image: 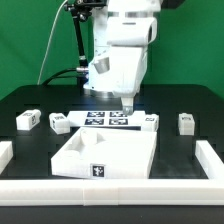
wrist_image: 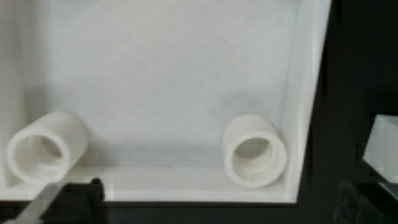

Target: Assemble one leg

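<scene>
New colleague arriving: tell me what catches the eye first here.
The large flat white square plastic panel dominates the black table's middle; its round sockets fill the wrist view. The white robot arm hangs over its far edge, fingers pointing down. Small stubby white tagged legs lie to both sides.

Panel (image: 100,152) front; marker board (image: 108,120) behind it; legs (image: 27,121) flanking board.

green backdrop (image: 30,40) behind the bench. matte black tabletop (image: 190,100), white raised border (image: 110,192) along its edges. lighting even, soft shadows.
</scene>
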Controlling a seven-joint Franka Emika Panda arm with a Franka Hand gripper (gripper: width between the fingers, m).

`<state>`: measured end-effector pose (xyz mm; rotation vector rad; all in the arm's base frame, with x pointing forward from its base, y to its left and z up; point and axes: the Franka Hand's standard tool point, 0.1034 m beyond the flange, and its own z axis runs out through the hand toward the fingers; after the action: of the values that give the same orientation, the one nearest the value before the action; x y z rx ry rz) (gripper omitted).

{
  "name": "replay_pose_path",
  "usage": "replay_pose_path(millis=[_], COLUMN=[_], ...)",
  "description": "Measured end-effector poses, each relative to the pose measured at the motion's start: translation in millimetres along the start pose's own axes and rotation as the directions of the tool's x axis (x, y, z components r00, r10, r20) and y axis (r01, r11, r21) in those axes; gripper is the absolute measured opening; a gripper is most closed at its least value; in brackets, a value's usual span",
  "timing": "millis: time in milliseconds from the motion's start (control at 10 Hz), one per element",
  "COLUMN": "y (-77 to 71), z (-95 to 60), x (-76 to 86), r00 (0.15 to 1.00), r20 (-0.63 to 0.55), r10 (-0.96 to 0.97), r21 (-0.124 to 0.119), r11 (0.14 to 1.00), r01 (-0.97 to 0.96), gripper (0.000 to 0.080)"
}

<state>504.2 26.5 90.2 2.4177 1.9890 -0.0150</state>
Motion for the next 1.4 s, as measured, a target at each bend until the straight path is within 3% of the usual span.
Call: replay_pose_path(millis=[100,400,700,1000,1400], y=[-14.7,-29.3,-28.4,-36.5,-35.4], z=[13.2,51.5,51.0,78.9,85.1], x=[-5.4,-23.6,-22.7,-26.7,-25.0], r00=[1.000,1.000,1.000,1.000,0.999], r20=[-0.002,-0.015,-0.014,-0.027,-0.030], r10=[-0.003,-0.010,-0.007,0.004,0.017], r21=[0.011,0.036,0.037,0.044,0.045], r11=[1.000,0.999,0.999,0.999,0.999], r01=[0.003,0.011,0.008,-0.003,-0.016], gripper=[0.0650,0.0650,0.0650,0.0650,0.0627])
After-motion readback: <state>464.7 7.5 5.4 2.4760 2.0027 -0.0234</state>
